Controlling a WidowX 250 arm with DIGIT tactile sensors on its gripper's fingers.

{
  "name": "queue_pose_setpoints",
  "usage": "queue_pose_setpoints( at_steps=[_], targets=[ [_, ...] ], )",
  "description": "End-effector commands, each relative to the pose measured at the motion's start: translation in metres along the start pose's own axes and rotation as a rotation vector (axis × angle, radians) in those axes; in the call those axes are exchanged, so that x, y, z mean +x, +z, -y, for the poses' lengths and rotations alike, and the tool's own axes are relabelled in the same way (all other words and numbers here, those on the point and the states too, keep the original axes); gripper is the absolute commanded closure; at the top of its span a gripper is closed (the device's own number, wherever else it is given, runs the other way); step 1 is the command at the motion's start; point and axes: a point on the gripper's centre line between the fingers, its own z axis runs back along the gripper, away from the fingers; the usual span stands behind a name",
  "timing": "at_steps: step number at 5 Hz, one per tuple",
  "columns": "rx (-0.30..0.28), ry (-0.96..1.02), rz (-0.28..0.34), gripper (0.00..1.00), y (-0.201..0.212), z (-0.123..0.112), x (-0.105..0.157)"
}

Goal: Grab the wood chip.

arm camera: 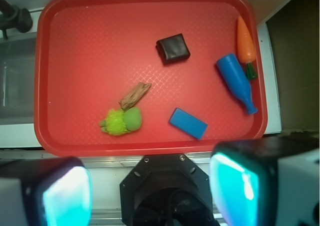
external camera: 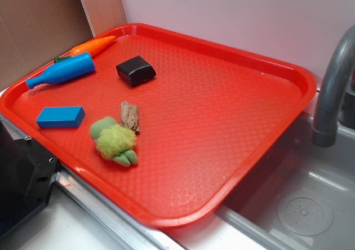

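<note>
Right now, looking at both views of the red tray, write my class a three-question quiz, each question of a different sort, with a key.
1. True or false: the wood chip lies right beside the green plush toy.
2. Multiple choice: which object lies nearest the orange carrot?
A. the blue rectangular block
B. the blue bottle
C. the dark brown block
3. Fill in: in the wrist view, the gripper hangs outside the red tray, its fingers ____ and holding nothing.

Key
1. True; they sit side by side near the tray's front edge.
2. B; the bottle lies alongside the carrot.
3. Open; the pads stand wide apart.
</note>
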Motion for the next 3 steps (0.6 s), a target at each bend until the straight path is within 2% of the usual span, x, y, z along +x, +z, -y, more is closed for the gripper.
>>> queue_pose_setpoints(
  at_steps=[1, 2, 3],
  targets=[
    [0.0, 0.0, 0.0, 0.0, 0.0, 0.0, 0.0],
    [-0.072, 0.247, -0.057, 0.0, -0.05, -0.011, 0.004],
    [-0.102, 0.475, 0.024, 0.0, -0.101, -0.02, 0.011]
  ],
)
